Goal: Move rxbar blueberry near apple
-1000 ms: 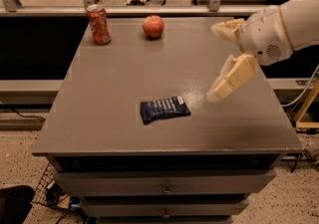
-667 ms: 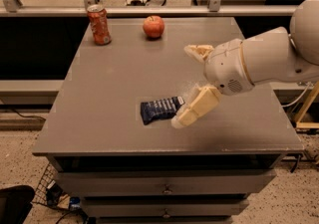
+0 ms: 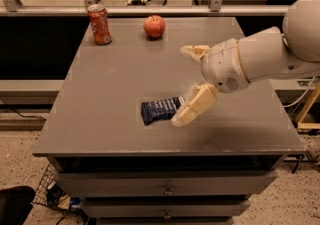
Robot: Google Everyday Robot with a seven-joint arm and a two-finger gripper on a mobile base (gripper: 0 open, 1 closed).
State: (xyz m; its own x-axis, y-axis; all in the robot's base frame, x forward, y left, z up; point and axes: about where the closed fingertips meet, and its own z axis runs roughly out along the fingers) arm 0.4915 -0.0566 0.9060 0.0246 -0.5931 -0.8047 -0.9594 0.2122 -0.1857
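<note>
Three things sit on the grey table [image 3: 100, 119] in front of me, and the robot's arm [image 3: 270, 59] reaches in over it from 3 o'clock. Taking the middle of the tabletop as the dial, the rxbar blueberry [image 3: 161, 109] lies flat toward 6 o'clock, not far from the front edge. It is a dark navy wrapper with pale lettering, and its long side runs roughly left to right with a slight tilt. The apple [image 3: 154, 26], red with a yellowish tinge, rests at 12 o'clock near the back edge, well apart from the bar. An orange-red soda can [image 3: 99, 24] stands upright at 11 o'clock, near the apple but not touching it.

The gripper [image 3: 181, 85] hangs over the middle of the table, just at the bar's 3 o'clock end. Its claw is spread wide and holds nothing. One cream finger [image 3: 194, 51] points toward 9 o'clock, higher up. The other slants down toward 7 o'clock, and its tip overlaps the bar's right end from where I stand. Whether that tip actually touches the wrapper I cannot tell.

Below the tabletop are drawers [image 3: 165, 186] with small knobs.
</note>
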